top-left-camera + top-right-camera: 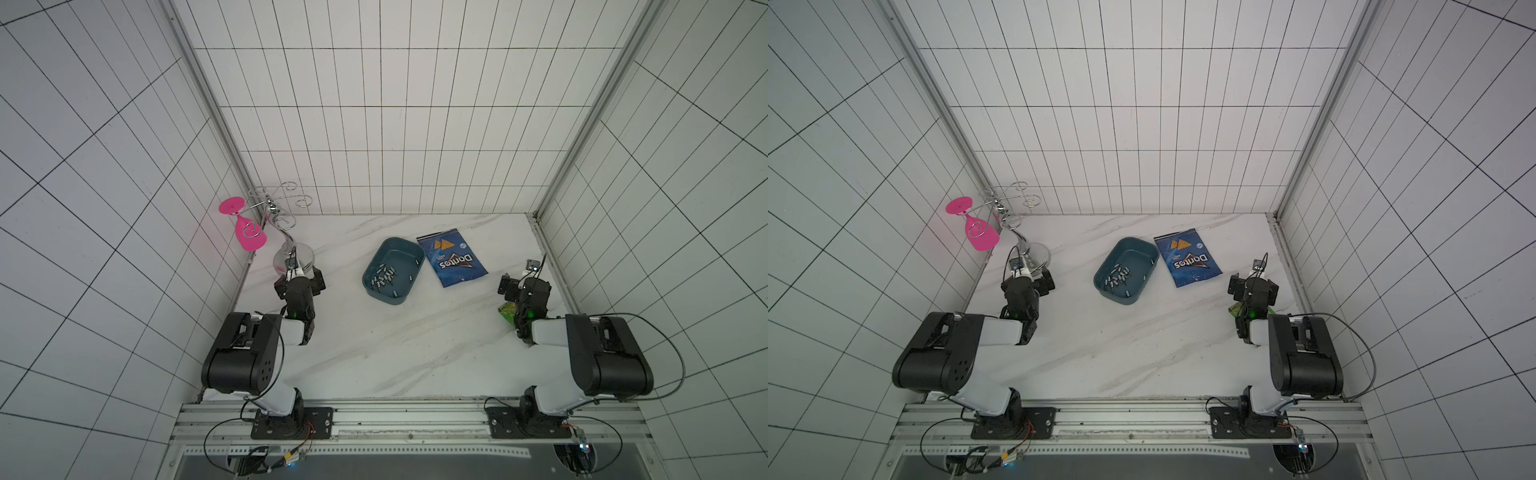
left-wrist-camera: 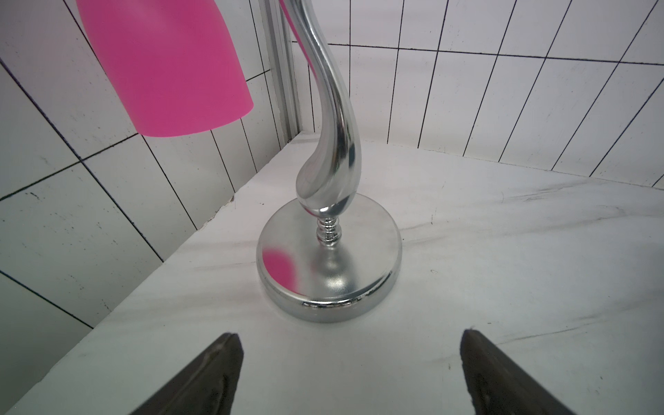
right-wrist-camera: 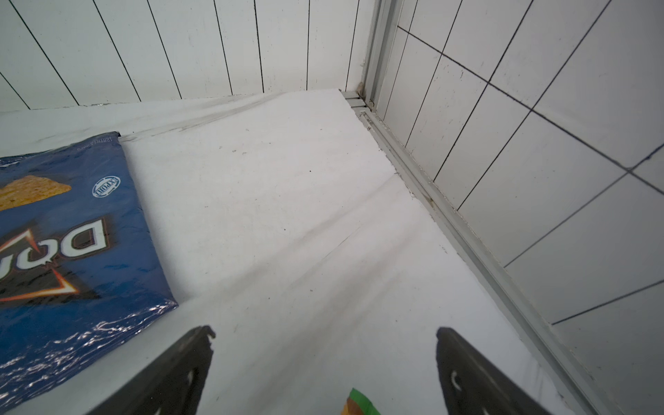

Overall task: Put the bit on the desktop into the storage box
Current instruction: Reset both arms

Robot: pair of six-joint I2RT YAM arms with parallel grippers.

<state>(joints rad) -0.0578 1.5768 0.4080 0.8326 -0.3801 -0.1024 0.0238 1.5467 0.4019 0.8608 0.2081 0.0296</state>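
The dark teal storage box (image 1: 386, 300) (image 1: 1119, 300) sits mid-desktop, and several small silver bits (image 1: 384, 277) (image 1: 1118, 277) lie inside it. No loose bit shows on the white marbled desktop (image 1: 374, 345) (image 1: 1121, 345) in any view. My left gripper (image 1: 299, 279) (image 1: 1029, 281) (image 2: 350, 337) hovers open and empty at the far left, facing a chrome stand. At the right side my right gripper (image 1: 524, 283) (image 1: 1254, 285) (image 3: 325, 334) is open too, with the edge of a green packet showing between its fingers.
A chrome stand (image 1: 293, 257) (image 2: 328, 273) holds a hanging pink glass (image 1: 249, 237) (image 2: 161, 64) in the back left corner. A blue Doritos bag (image 1: 451, 259) (image 1: 1187, 259) (image 3: 64, 251) lies right of the box. A green packet (image 1: 507, 311) (image 3: 359, 404) lies under the right wrist. Tiled walls enclose three sides.
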